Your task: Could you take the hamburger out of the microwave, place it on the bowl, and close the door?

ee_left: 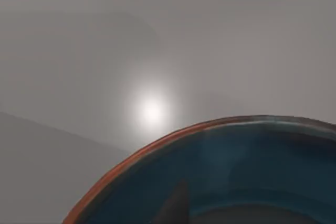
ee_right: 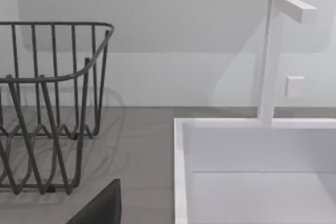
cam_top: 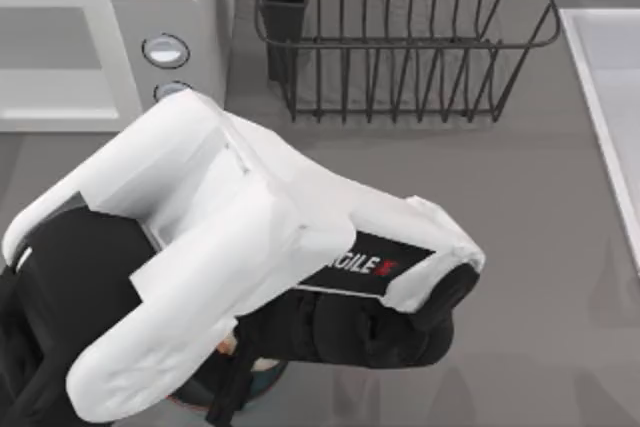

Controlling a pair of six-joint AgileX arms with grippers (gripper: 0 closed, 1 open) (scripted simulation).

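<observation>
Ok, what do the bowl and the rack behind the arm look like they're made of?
The bowl looks like glazed ceramic: glossy teal inside, thin reddish-brown rim, though it's a render. The rack looks like dark coated metal wire: thin black bars bent into a basket. The left arm hangs over the bowl.

Rendered kitchen counter: white microwave (cam_top: 110, 47) at back, black wire dish rack (cam_top: 400, 37) beside it, white sink (ee_right: 252, 171) with faucet (ee_right: 273, 56) beyond rack.
</observation>
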